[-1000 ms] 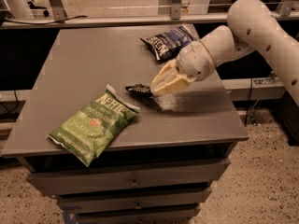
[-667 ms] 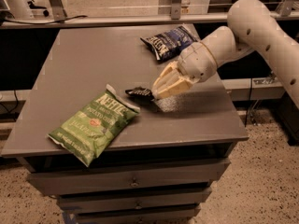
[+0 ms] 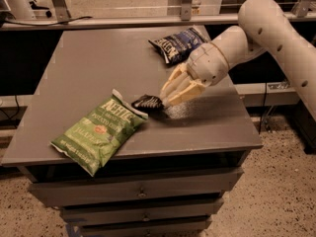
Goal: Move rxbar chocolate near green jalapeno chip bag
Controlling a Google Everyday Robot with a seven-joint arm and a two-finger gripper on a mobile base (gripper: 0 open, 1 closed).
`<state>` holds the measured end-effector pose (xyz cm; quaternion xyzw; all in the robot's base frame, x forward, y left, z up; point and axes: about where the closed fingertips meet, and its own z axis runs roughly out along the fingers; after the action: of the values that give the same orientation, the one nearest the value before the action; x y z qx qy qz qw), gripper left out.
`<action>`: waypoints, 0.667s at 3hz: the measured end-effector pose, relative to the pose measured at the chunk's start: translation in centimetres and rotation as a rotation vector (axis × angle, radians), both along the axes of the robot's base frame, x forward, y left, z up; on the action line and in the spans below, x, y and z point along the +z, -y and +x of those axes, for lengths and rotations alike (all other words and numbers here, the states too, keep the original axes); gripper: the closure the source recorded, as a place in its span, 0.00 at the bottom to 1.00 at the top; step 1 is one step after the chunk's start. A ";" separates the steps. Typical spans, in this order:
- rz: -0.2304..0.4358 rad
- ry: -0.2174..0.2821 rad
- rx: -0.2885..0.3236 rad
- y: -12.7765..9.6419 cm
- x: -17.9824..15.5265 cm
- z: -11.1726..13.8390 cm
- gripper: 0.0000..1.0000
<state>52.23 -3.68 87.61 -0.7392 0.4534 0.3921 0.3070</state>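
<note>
The rxbar chocolate (image 3: pixel 146 102), a small flat black wrapper, lies on the grey table (image 3: pixel 89 68) right beside the upper right corner of the green jalapeno chip bag (image 3: pixel 101 130). The bag lies flat near the table's front left edge. My gripper (image 3: pixel 164 98) is low over the table just right of the bar, pointing left at it. Its fingers (image 3: pixel 174 83) stand wide apart, with the tips at the bar's right end.
A dark blue chip bag (image 3: pixel 178 43) lies at the back right of the table, behind my arm (image 3: pixel 256 28). The table has drawers below its front edge. A rail and frame run behind the table.
The gripper has tilted lower and its fingers have spread wide at the bar's right end. The bar sits slightly closer to the green bag.
</note>
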 end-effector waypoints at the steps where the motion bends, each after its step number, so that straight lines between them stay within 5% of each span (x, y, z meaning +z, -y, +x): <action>1: 0.016 0.009 0.019 -0.3 0.3 0.0 0.06; 2: 0.027 0.018 0.008 -0.3 0.4 0.2 0.00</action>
<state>52.46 -3.35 88.06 -0.7405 0.4423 0.3925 0.3193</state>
